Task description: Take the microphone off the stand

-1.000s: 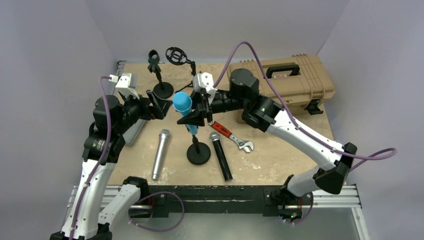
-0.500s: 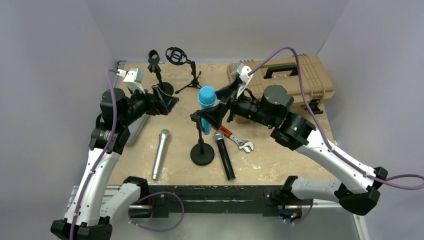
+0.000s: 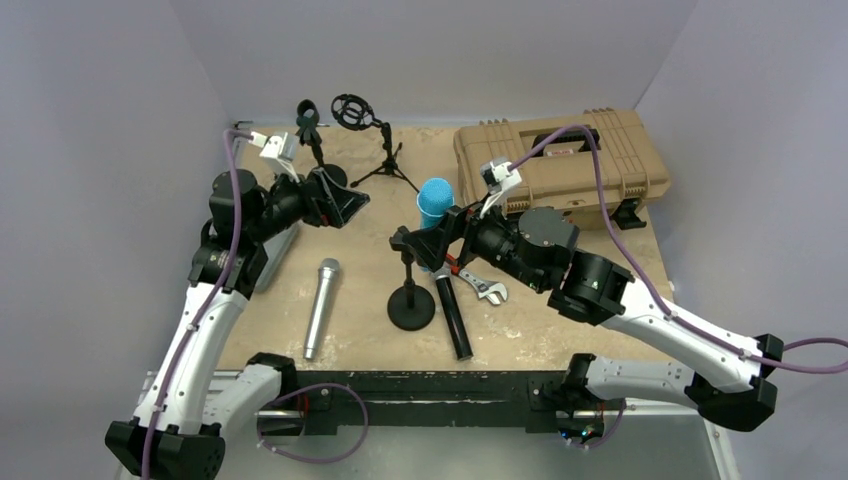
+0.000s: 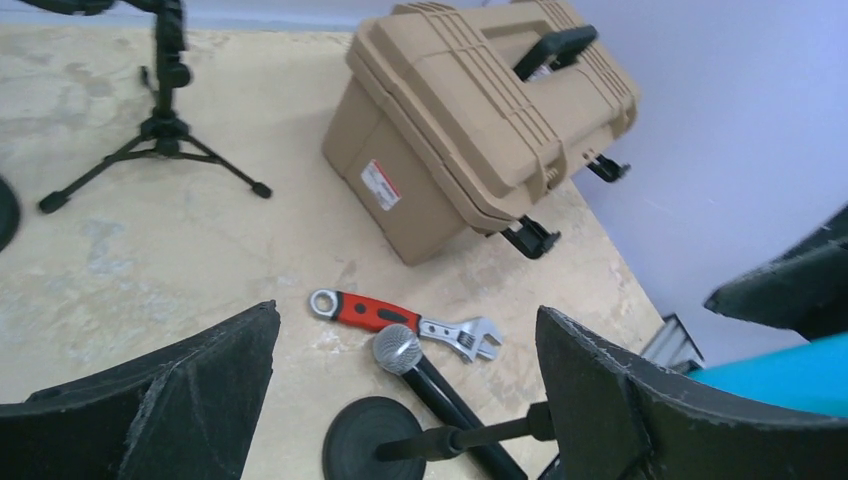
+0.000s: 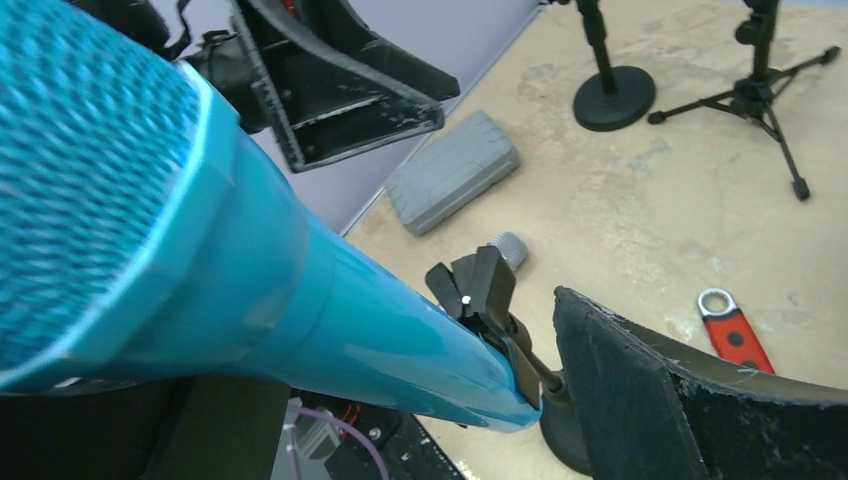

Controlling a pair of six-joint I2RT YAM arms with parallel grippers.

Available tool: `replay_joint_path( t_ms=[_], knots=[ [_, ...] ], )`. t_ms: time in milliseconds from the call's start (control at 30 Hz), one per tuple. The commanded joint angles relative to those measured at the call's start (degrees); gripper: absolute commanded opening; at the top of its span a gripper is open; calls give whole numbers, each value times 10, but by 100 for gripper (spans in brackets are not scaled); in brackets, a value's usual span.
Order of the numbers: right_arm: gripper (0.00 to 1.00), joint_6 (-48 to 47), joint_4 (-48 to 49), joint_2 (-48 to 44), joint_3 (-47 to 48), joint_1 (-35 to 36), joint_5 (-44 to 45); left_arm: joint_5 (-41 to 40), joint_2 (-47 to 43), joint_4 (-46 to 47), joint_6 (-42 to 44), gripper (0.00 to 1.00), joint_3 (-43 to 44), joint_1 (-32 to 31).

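The blue microphone (image 3: 434,200) stands upright in the clip (image 5: 482,292) of a black round-based stand (image 3: 411,308) at mid-table. My right gripper (image 3: 425,240) is open around the microphone's lower body; in the right wrist view the microphone (image 5: 300,300) runs between the jaws, and the right finger (image 5: 650,400) stands clear of it. My left gripper (image 3: 345,205) hovers open and empty to the left of the stand. In the left wrist view the left gripper (image 4: 407,315) frames the stand's base (image 4: 365,440).
A silver microphone (image 3: 322,305) lies left of the stand and a black microphone (image 3: 447,315) right of it, beside a red-handled wrench (image 3: 470,278). A tan case (image 3: 560,155) sits back right. Two empty stands (image 3: 318,150) (image 3: 375,135) are at the back, and a grey box (image 5: 452,172) at the left edge.
My right gripper has opened and let go; its arm has moved to the right. The microphone and stand went from tilted to upright, slightly further right. My left gripper moved right and slightly toward the back.
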Motion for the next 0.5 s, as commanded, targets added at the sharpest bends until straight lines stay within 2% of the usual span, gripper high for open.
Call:
replay_joint_path(
  t_ms=[0,100,267,400,467],
  knots=[
    [86,5,5,-8,-18,16,101,138,6,97,-1,96,-19,-6],
    [71,-18,21,-13,-28,17,108,196,10,106,36,96,-27,-31],
    [60,-70,39,-5,-35,17,80,216,20,111,101,100,-50,-92],
    [46,-102,62,-14,-51,17,54,244,28,196,91,100,-81,-103],
    [36,-113,68,-24,-60,16,57,253,25,229,96,100,-95,-107]
  ],
)
